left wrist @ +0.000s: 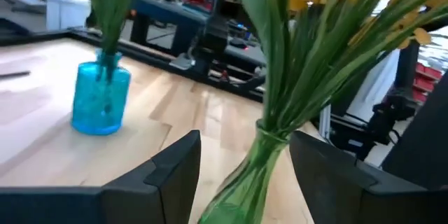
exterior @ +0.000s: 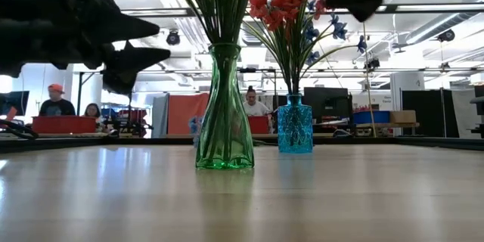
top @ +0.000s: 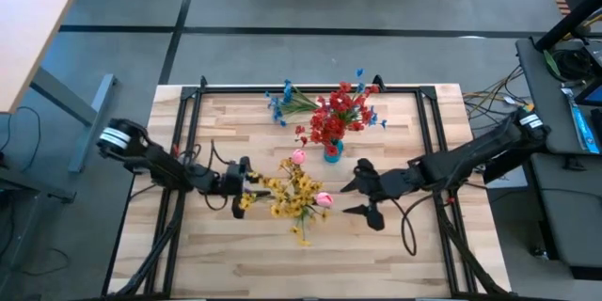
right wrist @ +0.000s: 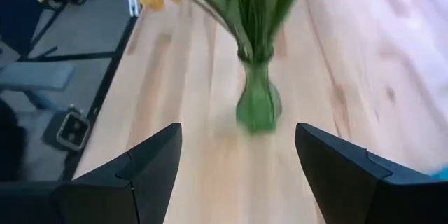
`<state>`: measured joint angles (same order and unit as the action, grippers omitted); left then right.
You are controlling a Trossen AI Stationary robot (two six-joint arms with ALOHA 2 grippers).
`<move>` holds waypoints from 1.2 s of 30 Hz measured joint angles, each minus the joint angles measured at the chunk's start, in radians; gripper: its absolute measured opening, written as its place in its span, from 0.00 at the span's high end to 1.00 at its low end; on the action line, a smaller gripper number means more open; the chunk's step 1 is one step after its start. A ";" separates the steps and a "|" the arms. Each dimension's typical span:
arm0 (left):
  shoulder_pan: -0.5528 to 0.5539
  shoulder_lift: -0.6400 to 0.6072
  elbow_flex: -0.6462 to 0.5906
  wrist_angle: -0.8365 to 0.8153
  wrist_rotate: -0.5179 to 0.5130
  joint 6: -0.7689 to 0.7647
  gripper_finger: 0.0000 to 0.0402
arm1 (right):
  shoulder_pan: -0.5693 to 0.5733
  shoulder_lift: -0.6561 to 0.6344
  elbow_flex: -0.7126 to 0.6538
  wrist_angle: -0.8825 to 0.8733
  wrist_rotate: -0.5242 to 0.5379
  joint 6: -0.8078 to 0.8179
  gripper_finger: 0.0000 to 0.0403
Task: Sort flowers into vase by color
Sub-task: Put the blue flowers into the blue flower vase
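Sorting looks nearly done: yellow flowers (top: 293,191) stand in the green vase (exterior: 224,113), red ones (top: 337,118) in the blue vase (exterior: 294,125). Blue sprigs (top: 281,103) lie behind, ungathered. Both the left gripper (top: 246,188) and the right gripper (top: 360,193) are held wide, empty, flanking the green vase. A reach to the blue sprigs is probably called for.

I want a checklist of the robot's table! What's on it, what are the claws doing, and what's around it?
Surface: wooden table, bare around the vases.
Job's things: green vase holding yellow flowers and pink buds; blue vase holding red flowers; blue flowers at the far edge, not in the green vase.
Clutter: nothing seen.
Claws: left claw open beside the green vase, holding nothing; right claw open on the other side, holding nothing.
Cables: wires off the table's right side.
Surroundings: people at desks behind the table.
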<state>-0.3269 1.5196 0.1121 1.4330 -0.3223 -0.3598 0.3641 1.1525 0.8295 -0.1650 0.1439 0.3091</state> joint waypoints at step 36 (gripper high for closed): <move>0.849 -0.058 0.491 -1.054 0.471 0.849 0.49 | -0.010 -0.231 -0.016 -0.199 0.172 0.153 0.34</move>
<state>0.5222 1.4612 0.6027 0.3791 0.1488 0.4893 0.3539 0.9211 0.8137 -0.3638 0.3157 0.4620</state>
